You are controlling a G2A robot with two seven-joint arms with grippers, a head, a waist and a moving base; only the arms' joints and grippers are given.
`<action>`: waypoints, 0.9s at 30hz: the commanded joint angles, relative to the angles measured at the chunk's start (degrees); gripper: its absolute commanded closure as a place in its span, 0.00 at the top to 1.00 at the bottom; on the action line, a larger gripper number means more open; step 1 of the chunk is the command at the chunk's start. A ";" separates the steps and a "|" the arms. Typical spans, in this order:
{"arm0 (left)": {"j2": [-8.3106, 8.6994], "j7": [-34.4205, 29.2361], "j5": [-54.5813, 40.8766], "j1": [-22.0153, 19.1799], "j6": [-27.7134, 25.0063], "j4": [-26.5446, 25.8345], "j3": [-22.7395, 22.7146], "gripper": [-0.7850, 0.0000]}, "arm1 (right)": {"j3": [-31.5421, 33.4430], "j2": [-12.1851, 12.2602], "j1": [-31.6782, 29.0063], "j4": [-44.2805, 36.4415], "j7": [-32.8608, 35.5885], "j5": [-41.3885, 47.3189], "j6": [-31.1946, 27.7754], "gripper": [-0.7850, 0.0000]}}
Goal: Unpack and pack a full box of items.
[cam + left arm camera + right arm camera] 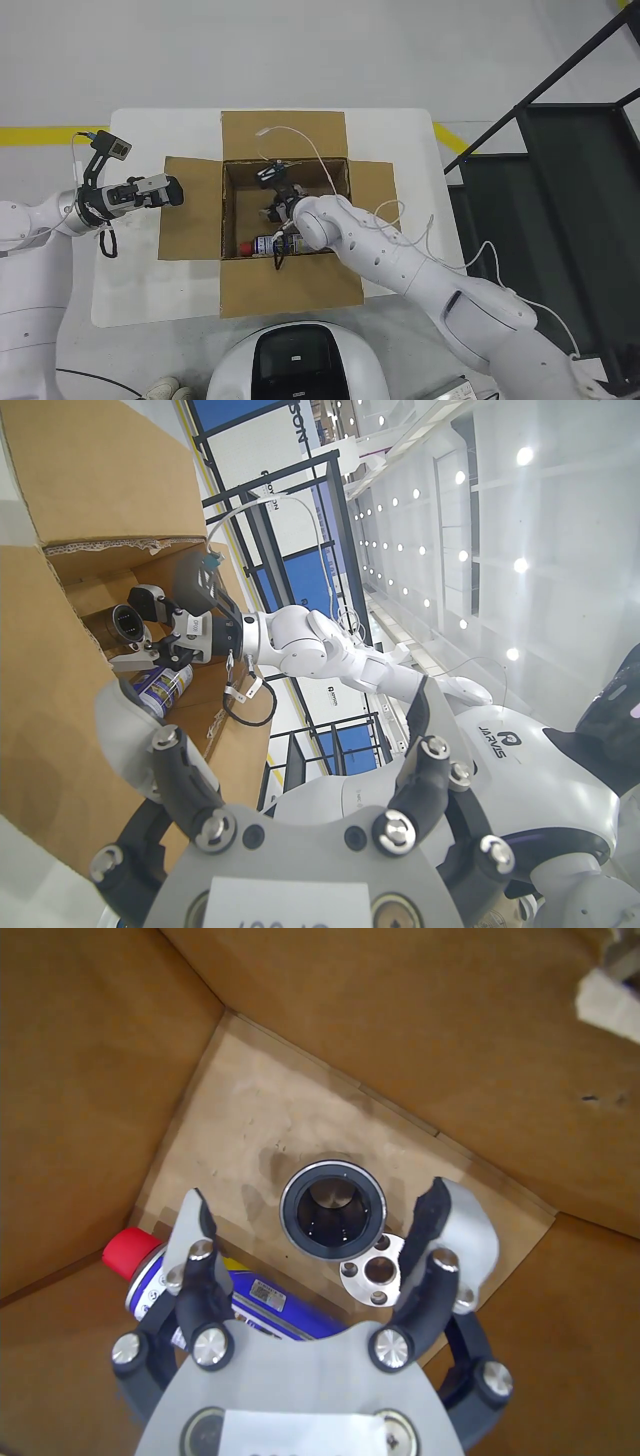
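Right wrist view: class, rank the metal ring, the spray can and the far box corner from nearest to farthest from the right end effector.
1. Metal ring, between the fingers of the right end effector.
2. Spray can, lying beside one finger.
3. Far box corner, beyond the ring.

Matt brown cardboard box with a scuffed, stained floor. Inside, a polished metal flanged bearing with a black ring, and a glossy spray can with a smooth red plastic cap.

1. The box has its flaps folded outward; the right gripper hangs in its mouth, fingers spread.
2. The spray can lies along the floor's near edge; the flanged sleeve stands upright just beside it.
3. Bare floor reaches the far wall.
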 commanded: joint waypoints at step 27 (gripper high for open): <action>0.00 0.00 0.00 0.00 0.00 0.00 0.00 1.00 | 21.80 9.17 -20.22 -38.55 13.92 -17.33 -8.34 0.00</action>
